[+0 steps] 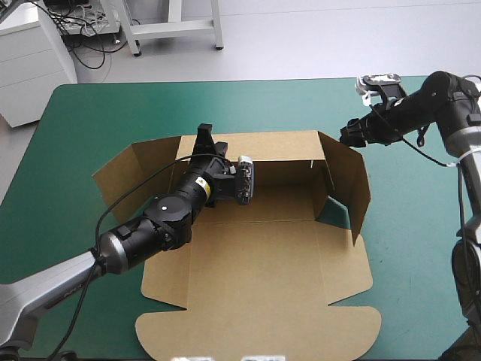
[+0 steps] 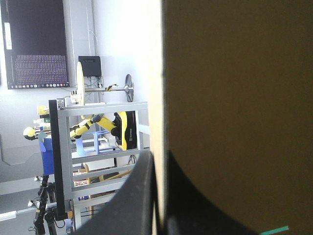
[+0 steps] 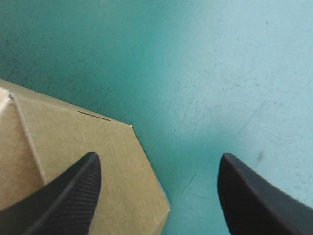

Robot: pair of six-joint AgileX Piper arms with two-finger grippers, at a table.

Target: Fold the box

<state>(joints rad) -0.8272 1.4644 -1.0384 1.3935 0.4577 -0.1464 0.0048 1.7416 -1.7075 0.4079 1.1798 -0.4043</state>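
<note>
The brown box (image 1: 263, 278) lies in the middle of the table, with its far wall and right wall (image 1: 349, 180) raised and its lid flat toward the near edge. My left gripper (image 1: 203, 137) is at the far wall's left end, shut on the box. In the left wrist view the board's edge (image 2: 159, 122) runs up between the black fingers (image 2: 132, 200). My right gripper (image 1: 348, 135) hovers open by the right wall's far top corner. In its own view, that gripper (image 3: 157, 159) stands over a cut corner of board (image 3: 73, 142) and the cover.
The box's left flap (image 1: 131, 169) slopes outward, half raised. Bare teal-green cover (image 1: 413, 241) lies to the right of the box and along the far edge (image 1: 225, 101). The lid's rounded tabs (image 1: 353, 331) reach close to the table's near edge.
</note>
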